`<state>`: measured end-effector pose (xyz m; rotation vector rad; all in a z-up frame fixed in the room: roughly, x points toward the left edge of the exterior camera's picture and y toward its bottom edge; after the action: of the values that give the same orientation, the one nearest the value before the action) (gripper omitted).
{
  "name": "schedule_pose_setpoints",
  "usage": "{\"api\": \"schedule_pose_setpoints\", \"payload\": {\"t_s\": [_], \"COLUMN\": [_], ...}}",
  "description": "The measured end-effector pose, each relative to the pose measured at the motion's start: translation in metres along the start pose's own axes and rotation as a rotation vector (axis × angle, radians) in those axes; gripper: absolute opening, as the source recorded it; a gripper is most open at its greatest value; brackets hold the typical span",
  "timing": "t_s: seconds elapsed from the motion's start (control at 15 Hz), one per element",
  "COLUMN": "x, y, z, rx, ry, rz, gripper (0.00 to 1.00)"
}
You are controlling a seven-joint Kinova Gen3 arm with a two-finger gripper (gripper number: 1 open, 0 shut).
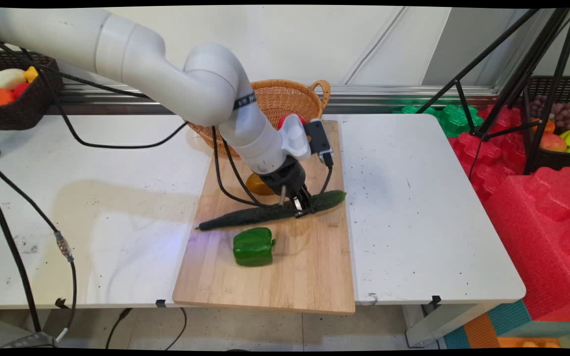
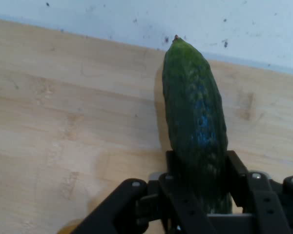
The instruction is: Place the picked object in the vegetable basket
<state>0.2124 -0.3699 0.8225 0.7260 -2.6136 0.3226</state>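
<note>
We see the claw (image 1: 299,204) closed on the cucumber (image 1: 270,211), which lies across the middle of the cutting board (image 1: 290,277). A green pepper (image 1: 253,246) sits closer to the near edge; a wicker basket (image 1: 285,96) stands on the board's far end. The cucumber is gripped but not lifted.

No readable text, labels, brands or numbers. Black band (image 1: 247,100) round the arm's wrist joint, at about 11 o'clock from the gripper (image 1: 297,203), carries small white marks, too small to make out. Cucumber (image 2: 195,126), cutting board (image 1: 309,267) and pepper (image 1: 253,246) carry no lettering or stickers.
</note>
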Motion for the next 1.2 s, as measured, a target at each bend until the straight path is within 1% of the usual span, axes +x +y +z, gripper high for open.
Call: {"api": "schedule_pose_setpoints", "payload": {"t_s": [0.27,0.4,0.6,0.73,0.8,0.87,0.93,1.07,1.2], "x": [0.005,0.008,0.012,0.018,0.02,0.024,0.026,0.03,0.033], "y": [-0.007,-0.012,-0.023,-0.041,-0.048,-0.059,-0.067,-0.088,-0.112], "z": [-0.035,-0.058,-0.096,-0.133,-0.142,-0.154,-0.162,-0.178,-0.185], "rx": [0.019,0.031,0.061,0.114,0.133,0.163,0.185,0.246,0.308], "ry": [0.055,0.091,0.146,0.199,0.213,0.233,0.247,0.277,0.286], "rz": [0.012,0.013,0.007,-0.006,-0.013,-0.027,-0.04,-0.083,-0.133], "gripper": [0.0,0.0,0.0,0.0,0.0,0.0,0.0,0.0,0.0]}}
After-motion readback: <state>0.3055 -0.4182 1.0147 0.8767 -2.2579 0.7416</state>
